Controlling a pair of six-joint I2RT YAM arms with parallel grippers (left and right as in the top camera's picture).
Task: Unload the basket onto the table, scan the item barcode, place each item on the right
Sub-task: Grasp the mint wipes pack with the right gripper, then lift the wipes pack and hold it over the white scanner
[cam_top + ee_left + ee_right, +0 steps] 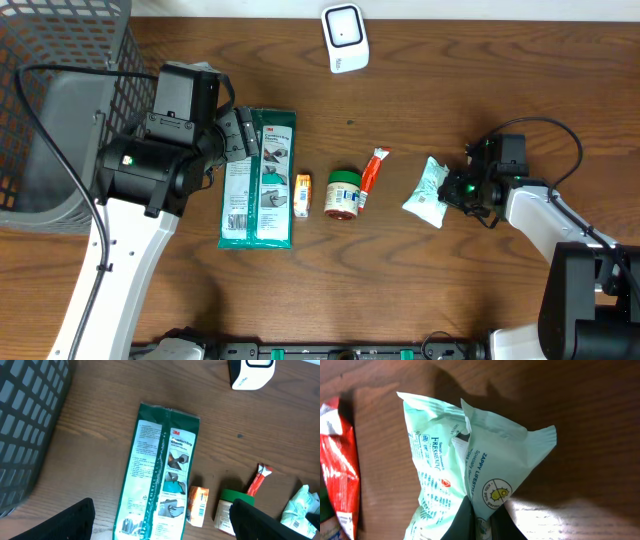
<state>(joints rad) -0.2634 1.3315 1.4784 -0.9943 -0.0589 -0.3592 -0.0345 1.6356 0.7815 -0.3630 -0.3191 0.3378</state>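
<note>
The mint-green packet (427,192) is a soft film pouch, crinkled and puffed, with a saw-toothed crimp at its end. A back seam folds one panel over the other. Dark teal lettering runs along its length, and a small red mark and a round yellow-and-white badge sit lower on its face. It lies on the brown wood-grain worktop (450,80) to the right of the green-lidded jar (343,194), past the red tube (372,172).

The right claw (452,190) has its two dark fingers pressed together, pinching a fold of the film on the side turned away from the jar.

The left claw (243,135) is spread wide and hangs over the flat, glossy green glove pack (258,178), which lies to the jar's left.

The jar is short and round with a printed label. A small orange carton (303,194) stands just beside it on the left. The red tube lies tilted just beside it on the right.

The scanner (345,38) is a white, rounded plastic block with a dark window. It sits well beyond the jar, near the worktop's far edge. A dark grid-walled basket (60,60) stands far to the jar's left.
</note>
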